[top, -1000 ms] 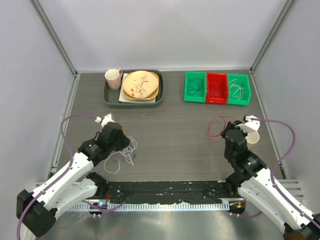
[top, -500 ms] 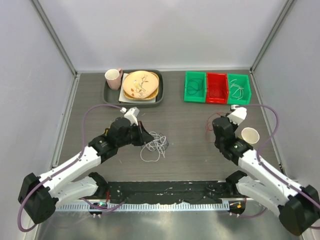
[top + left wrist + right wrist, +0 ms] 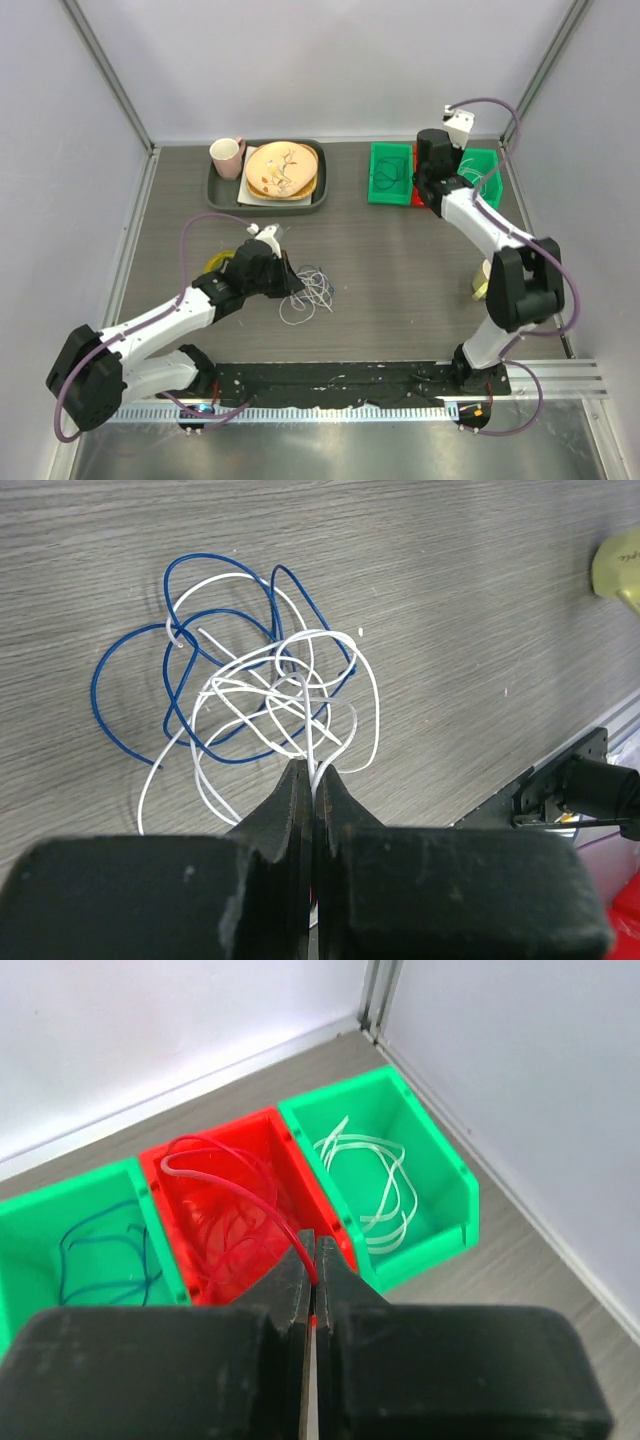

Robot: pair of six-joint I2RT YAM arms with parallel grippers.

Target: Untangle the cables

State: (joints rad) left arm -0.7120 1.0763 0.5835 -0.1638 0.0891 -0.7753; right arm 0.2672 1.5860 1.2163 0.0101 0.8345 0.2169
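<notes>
A tangle of white cable (image 3: 377,705) and dark blue cable (image 3: 93,695) lies on the table left of centre, seen from above as a loose bundle (image 3: 312,290). My left gripper (image 3: 313,772) is shut on a white strand at the tangle's near edge; from above the left gripper (image 3: 288,280) sits just left of the bundle. My right gripper (image 3: 313,1250) is shut on a red cable (image 3: 266,1208), whose loop hangs over the red bin (image 3: 305,1165). From above the right gripper (image 3: 428,188) is over the red bin (image 3: 433,200).
Green bins flank the red one: the left bin (image 3: 390,198) holds a dark blue cable, the right bin (image 3: 478,203) white cables. A tray (image 3: 215,195) with plates and a pink mug (image 3: 227,157) stands at the back left. A paper cup (image 3: 481,282) stands by the right arm.
The right arm swung from the near right to the back, carrying the red cable over the red bin. The left gripper moved the white and blue tangle toward the middle.
</notes>
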